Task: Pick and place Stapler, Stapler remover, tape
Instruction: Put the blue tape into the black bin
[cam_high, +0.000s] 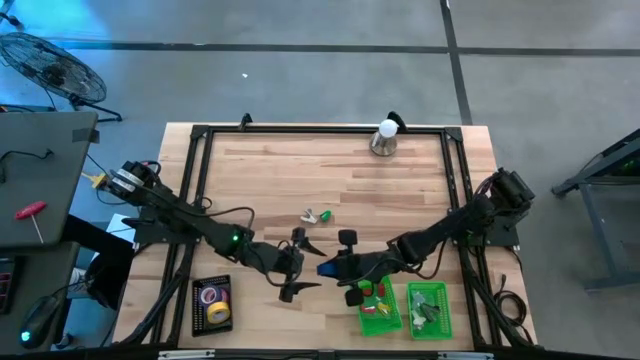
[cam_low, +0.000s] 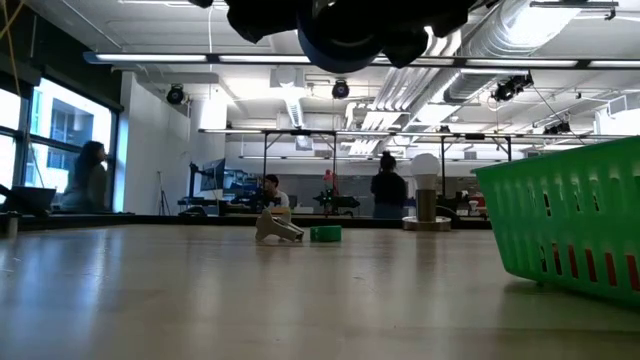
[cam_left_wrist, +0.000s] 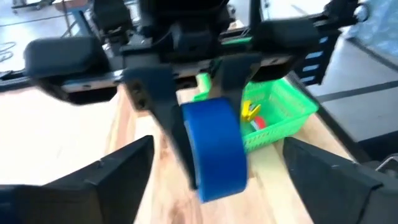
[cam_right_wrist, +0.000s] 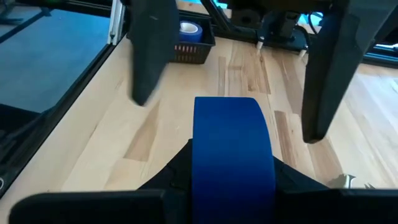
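A blue tape roll (cam_high: 328, 268) hangs over the table's near middle with my right gripper (cam_high: 340, 268) shut on it. My left gripper (cam_high: 308, 266) faces it from the left, open. Its fingers (cam_right_wrist: 149, 56) stand on either side of the roll without touching. A beige stapler remover (cam_high: 316, 215) lies on the wood at mid-table, with a small green piece (cam_high: 327, 214) beside it. More tape rolls, one pink and one yellow, lie in a black tray (cam_high: 212, 303) at the near left. I cannot pick out the stapler. My right gripper pinches the blue roll across its width, one finger (cam_left_wrist: 160, 118) on each flat side (cam_right_wrist: 198, 163). The fingers come from the table's right, slanting slightly down. The roll stands on edge, its outer band (cam_left_wrist: 214, 146) toward my left gripper, lifted clear of the table.
Two green baskets (cam_high: 380, 310) (cam_high: 430, 310) stand at the near right, just under my right arm; the left one holds red and yellow items. A lamp-like object (cam_high: 385, 140) stands at the far edge. A black frame runs around the table.
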